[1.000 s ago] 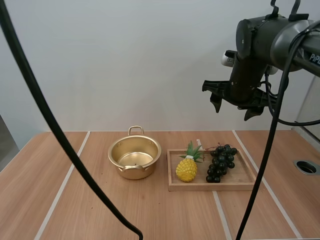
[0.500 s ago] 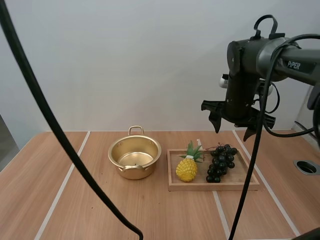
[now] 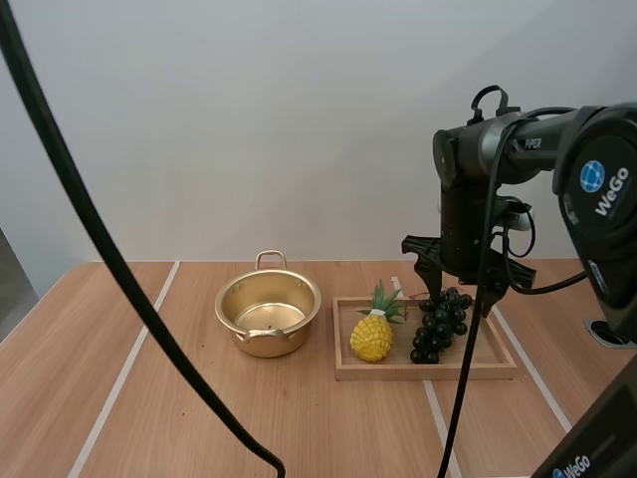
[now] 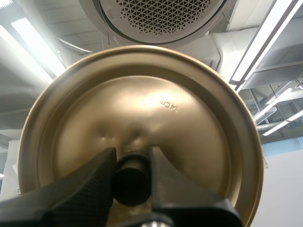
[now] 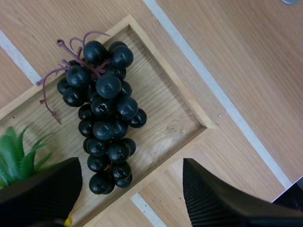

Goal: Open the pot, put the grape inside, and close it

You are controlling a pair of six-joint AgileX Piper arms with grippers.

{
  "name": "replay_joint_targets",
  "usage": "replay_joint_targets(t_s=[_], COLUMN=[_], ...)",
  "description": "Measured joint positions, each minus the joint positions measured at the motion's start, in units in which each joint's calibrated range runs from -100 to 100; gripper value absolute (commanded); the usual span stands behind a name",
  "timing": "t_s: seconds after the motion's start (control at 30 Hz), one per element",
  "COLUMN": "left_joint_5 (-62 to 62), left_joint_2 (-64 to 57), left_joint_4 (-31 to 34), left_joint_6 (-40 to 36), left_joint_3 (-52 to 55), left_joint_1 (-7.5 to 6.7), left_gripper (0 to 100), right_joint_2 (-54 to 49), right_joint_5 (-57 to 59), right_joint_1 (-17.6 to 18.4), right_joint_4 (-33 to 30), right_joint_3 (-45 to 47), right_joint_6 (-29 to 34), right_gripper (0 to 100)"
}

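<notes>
A plain white wall [image 3: 249,119] is seen behind a wooden table [image 3: 328,428], which is crossed by pale stripes [image 3: 126,370] and lit evenly.

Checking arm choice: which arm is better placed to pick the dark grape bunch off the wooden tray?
Right. The right gripper hangs open above the dark grape bunch on the wooden tray; the left gripper is shut on the black knob of the gold lid.

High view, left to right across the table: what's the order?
pot → pineapple → bunch of grapes. The wooden tray holds the last two and spans both, so it is left unranked. So is the right gripper, jaws open, just above the grapes.
</notes>
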Motion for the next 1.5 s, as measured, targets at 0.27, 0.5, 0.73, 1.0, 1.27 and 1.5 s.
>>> replay_joint_targets(t_s=[0.27, 0.5, 0.73, 1.0, 1.27, 1.5], left_joint_5=[0.0, 0.0, 0.0, 0.0, 0.0, 0.0], left_joint_2=[0.0, 0.0, 0.0, 0.0, 0.0, 0.0], left_joint_4=[0.0, 0.0, 0.0, 0.0, 0.0, 0.0], left_joint_6=[0.0, 0.0, 0.0, 0.0, 0.0, 0.0], left_joint_3=[0.0, 0.0, 0.0, 0.0, 0.0, 0.0], left_joint_1=[0.00, 0.00, 0.00, 0.00, 0.00, 0.00], left_gripper=[0, 0, 0, 0, 0, 0], right_joint_2=[5.6, 7.2, 7.4, 7.4, 12.4, 15.4], right_joint_5=[-5.5, -12.9, -19.8, -24.3, -24.7, -25.7], right_joint_1=[-0.8, -1.3, -1.4, -1.4, -1.4, -1.4], right_joint_4=[0.1, 0.3, 0.4, 0.4, 1.2, 1.6], right_joint_3=[0.2, 0.2, 0.2, 0.2, 0.2, 0.2], right_joint_6=[0.4, 0.7, 2.0, 2.5, 2.9, 2.9], right_gripper=[100, 100, 100, 100, 100, 100])
